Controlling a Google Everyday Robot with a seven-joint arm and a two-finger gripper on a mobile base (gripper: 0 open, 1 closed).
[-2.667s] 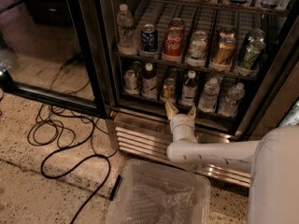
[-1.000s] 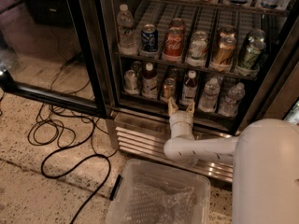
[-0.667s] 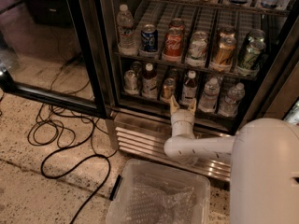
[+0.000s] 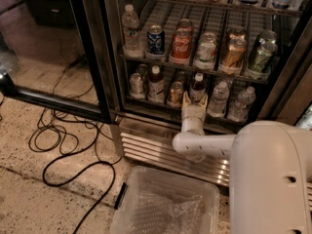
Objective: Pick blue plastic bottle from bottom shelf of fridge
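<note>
The fridge [image 4: 111, 48] fills the upper half of the frame, its glass door swung out to the left so the racks can be reached. The robot's pale arm [image 4: 204, 143] comes in from the lower right and turns upward over the louvred base grille [image 4: 146, 149]. That low route looks chosen to meet the bottom shelf [image 4: 146, 106] head-on. A clear plastic bin [image 4: 170, 175] sits on the floor at lower centre, probably as a drop-off, and a black cable [image 4: 73, 169] loops across the floor to its left. On the bottom shelf the drinks stand upright in lanes. The blue plastic bottle [image 4: 197, 86], with its white cap and dark contents, is in the middle lane, between a small can [image 4: 175, 92] on its left and clear water bottles [image 4: 218, 97] on its right. The end effector [image 4: 194, 101] is at the shelf's front rail, directly before that bottle. Its fingers are spread wide to either side of the bottle's base, seemingly not clamped, though contact is hard to judge here.
</note>
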